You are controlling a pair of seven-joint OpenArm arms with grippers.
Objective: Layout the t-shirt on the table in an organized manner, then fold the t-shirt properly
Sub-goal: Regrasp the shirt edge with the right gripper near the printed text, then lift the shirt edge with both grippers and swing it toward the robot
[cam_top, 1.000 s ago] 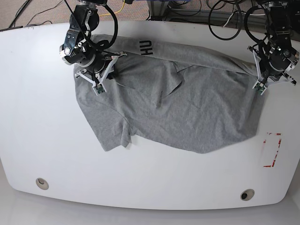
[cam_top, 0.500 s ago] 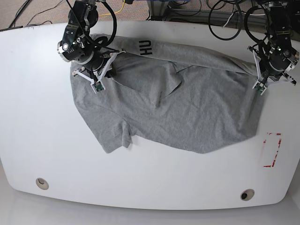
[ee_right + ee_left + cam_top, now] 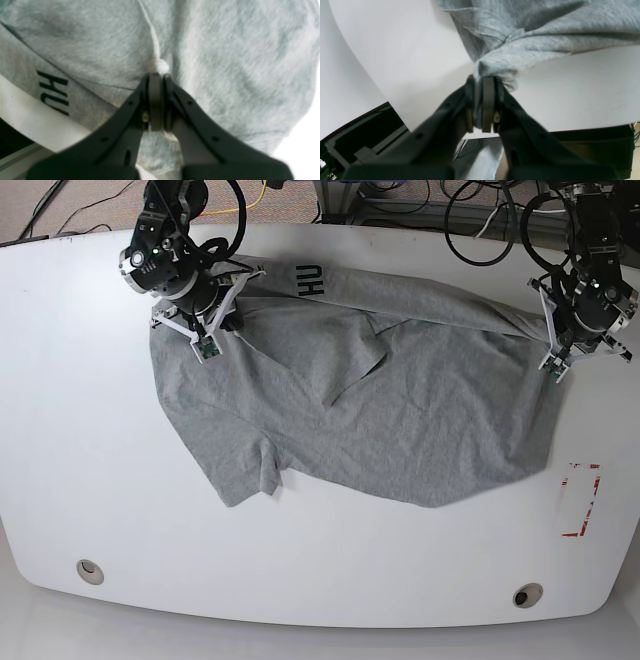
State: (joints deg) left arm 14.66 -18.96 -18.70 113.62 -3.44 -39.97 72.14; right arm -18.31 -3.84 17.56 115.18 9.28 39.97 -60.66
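The grey t-shirt (image 3: 400, 410) lies spread and wrinkled across the far half of the white table (image 3: 80, 430), with black letters (image 3: 310, 280) near its far edge. My right gripper (image 3: 210, 345) is at the shirt's far-left part. In the right wrist view it (image 3: 156, 75) is shut, pinching a small tuft of the t-shirt (image 3: 225, 62) beside the letters (image 3: 52, 92). My left gripper (image 3: 555, 368) holds the shirt's right edge. The left wrist view shows it (image 3: 481, 82) shut on a bunched fold of the t-shirt (image 3: 545, 30) well above the table.
A red tape rectangle (image 3: 580, 500) marks the table at the right, below the shirt. Two round grommet holes (image 3: 90, 570) (image 3: 527, 595) sit near the front edge. Cables (image 3: 480, 220) hang beyond the far edge, behind both arms.
My right gripper has closed on the fabric and risen a little. The left arm has not moved.
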